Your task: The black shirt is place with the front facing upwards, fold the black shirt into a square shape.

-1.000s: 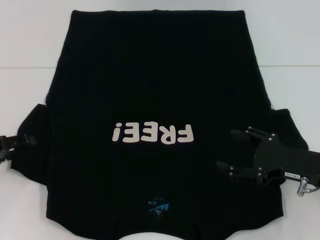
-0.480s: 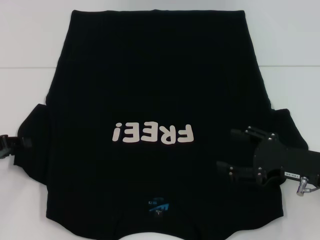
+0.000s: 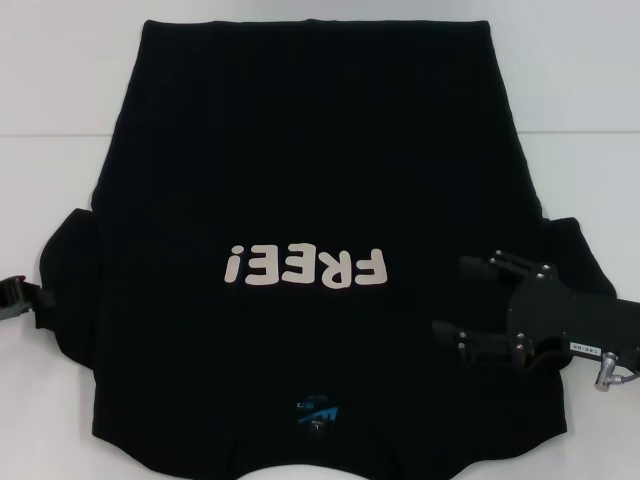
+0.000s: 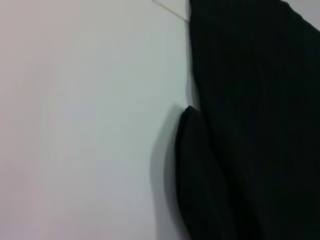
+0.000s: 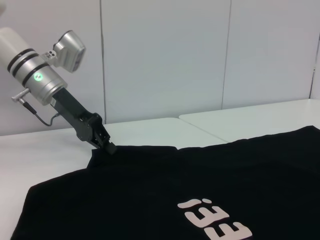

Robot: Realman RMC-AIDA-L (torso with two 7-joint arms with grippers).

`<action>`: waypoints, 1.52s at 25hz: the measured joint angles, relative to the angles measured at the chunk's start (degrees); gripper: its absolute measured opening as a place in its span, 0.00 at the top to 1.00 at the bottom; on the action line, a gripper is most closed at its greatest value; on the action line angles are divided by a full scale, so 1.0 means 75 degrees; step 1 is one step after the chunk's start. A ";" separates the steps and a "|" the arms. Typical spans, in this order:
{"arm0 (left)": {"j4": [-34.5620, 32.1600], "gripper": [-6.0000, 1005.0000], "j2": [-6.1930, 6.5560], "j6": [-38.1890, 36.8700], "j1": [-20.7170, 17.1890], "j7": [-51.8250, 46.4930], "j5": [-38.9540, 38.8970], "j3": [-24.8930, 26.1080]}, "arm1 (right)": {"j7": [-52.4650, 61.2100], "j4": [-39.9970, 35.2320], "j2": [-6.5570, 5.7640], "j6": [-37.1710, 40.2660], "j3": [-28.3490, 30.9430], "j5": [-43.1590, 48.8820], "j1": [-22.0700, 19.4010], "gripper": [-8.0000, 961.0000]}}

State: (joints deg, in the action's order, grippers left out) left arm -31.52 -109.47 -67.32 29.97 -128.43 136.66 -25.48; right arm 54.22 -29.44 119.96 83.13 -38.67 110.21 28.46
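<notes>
The black shirt [image 3: 300,150] lies spread flat, front up, on the white table [image 3: 60,100]. Its pale "FREE!" lettering [image 3: 305,267] reads upside down from the head, and its blue neck label [image 3: 315,412] is near the front edge. My right gripper [image 3: 452,298] is open over the shirt's right side, beside the right sleeve. At the outer edge of the left sleeve sits my left gripper [image 3: 25,297]. The right wrist view shows the left gripper [image 5: 109,147] with its tip at the corner of the shirt [image 5: 150,190]. The left wrist view holds only the shirt [image 4: 250,100], its sleeve fold and bare white table.
Bare white table [image 4: 75,125] surrounds the shirt on the left, right and far sides. A seam between two tabletops [image 3: 50,134] crosses behind the shirt. White wall panels [image 5: 165,55] stand beyond the table in the right wrist view.
My left gripper has come down a little and is closing at the left sleeve. The right gripper and the rest of the shirt have stayed put, but the left sleeve's outer edge has moved inward.
</notes>
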 joint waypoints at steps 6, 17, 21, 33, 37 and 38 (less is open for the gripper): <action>-0.0181 0.96 -0.0058 -0.0013 -0.0065 0.0111 -0.0046 0.0015 | 0.0000 0.0000 0.0000 0.0003 0.0001 -0.0004 -0.0005 0.02; -0.0466 0.99 -0.0068 -0.0199 -0.0132 0.0060 -0.0027 0.0055 | 0.0000 -0.0009 0.0000 -0.0014 0.0013 -0.0013 -0.0048 0.02; -0.0790 0.99 -0.0054 -0.0264 -0.0215 -0.0045 -0.0046 0.0086 | 0.0000 -0.0020 0.0001 -0.0022 0.0033 -0.0013 -0.0060 0.02; -0.1332 0.99 0.0132 -0.0713 -0.0181 -0.0245 -0.0006 0.0164 | 0.0000 -0.0004 0.0001 0.0014 0.0103 -0.0012 -0.0060 0.02; -0.1520 0.99 0.0180 -0.0722 -0.0218 -0.0337 -0.0002 0.0164 | 0.0000 -0.0001 0.0000 0.0015 0.0106 -0.0011 -0.0067 0.02; -0.1538 0.99 0.0180 -0.0729 -0.0219 -0.0356 -0.0001 0.0164 | 0.0000 0.0000 0.0000 0.0015 0.0106 -0.0011 -0.0068 0.02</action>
State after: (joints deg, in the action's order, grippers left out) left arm -43.05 -108.12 -72.79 28.33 -131.10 136.65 -24.25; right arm 54.23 -29.44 119.96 83.24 -37.88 110.13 27.95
